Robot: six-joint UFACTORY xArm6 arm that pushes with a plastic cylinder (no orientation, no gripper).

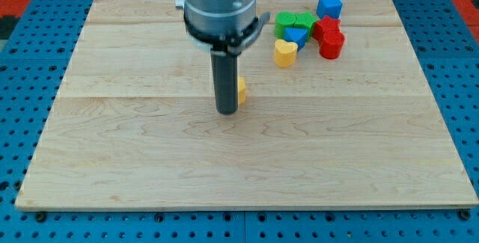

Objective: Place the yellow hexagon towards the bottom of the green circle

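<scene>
Tip (pixel 227 112) touching mostly hidden yellow block (pixel 241 89), no gripper fitted; risk of overshoot scattering cluster near green circle (pixel 285 22).

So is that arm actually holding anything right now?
No, nothing is held. I have only a rod; my tip rests on the board beside the yellow block, mostly hidden behind it. Whether they touch cannot be told.

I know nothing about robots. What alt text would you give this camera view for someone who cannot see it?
A dark rod's tip rests on a wooden board, touching a mostly hidden yellow block on its right. Near the view's top right cluster green blocks, blue blocks, red blocks and a yellow heart.
</scene>
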